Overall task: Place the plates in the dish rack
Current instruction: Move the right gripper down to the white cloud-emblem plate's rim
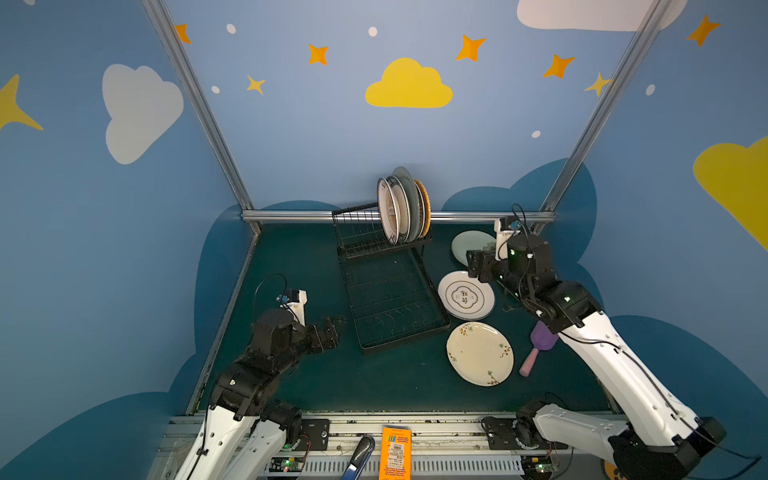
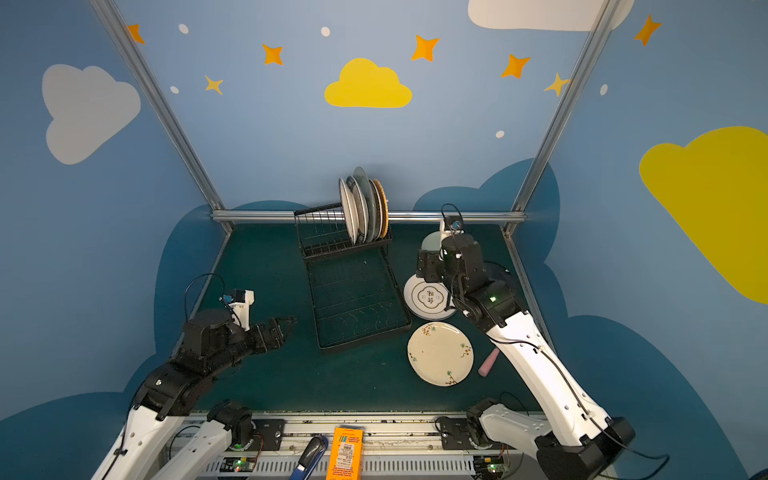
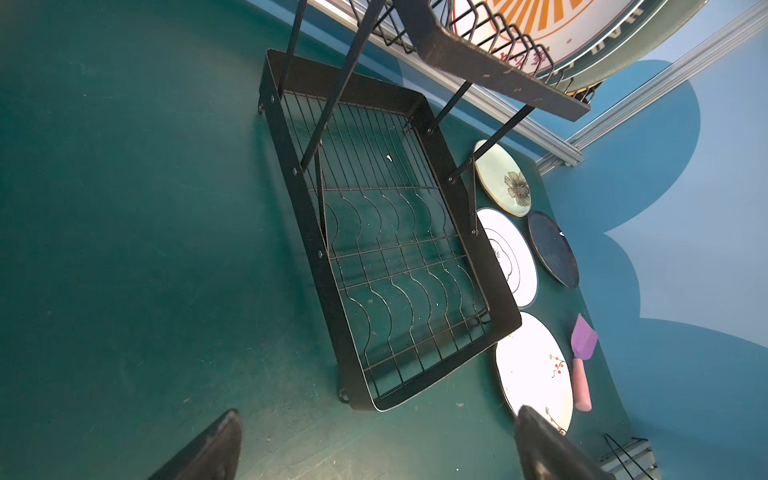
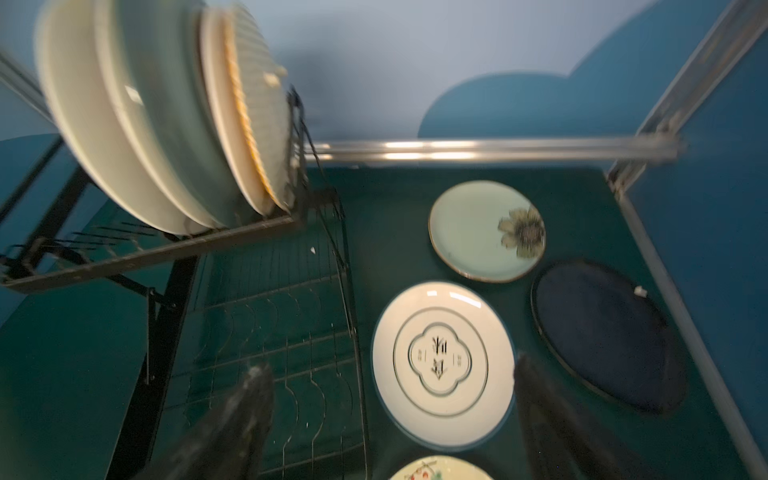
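The black dish rack [image 1: 432,291] stands mid-table. Several plates [image 1: 401,208] stand upright in its raised basket, also seen in the right wrist view as plates [image 4: 166,137]. To its right, lying flat, are a pale green flower plate [image 4: 478,232], a white plate with a clover outline [image 1: 465,295], a dark navy plate [image 4: 606,332] and a cream floral plate [image 1: 480,353]. My right gripper [image 1: 473,266] hovers open and empty above the white plate [image 4: 442,407]. Left of the rack's tray, my left gripper [image 1: 336,326] is open and empty, high over the mat.
A scoop with a purple blade and pink handle [image 1: 536,349] lies right of the cream plate, partly under my right arm. An aluminium rail [image 1: 291,216] and blue walls close the back and sides. An orange packet [image 1: 397,457] sits on the front ledge.
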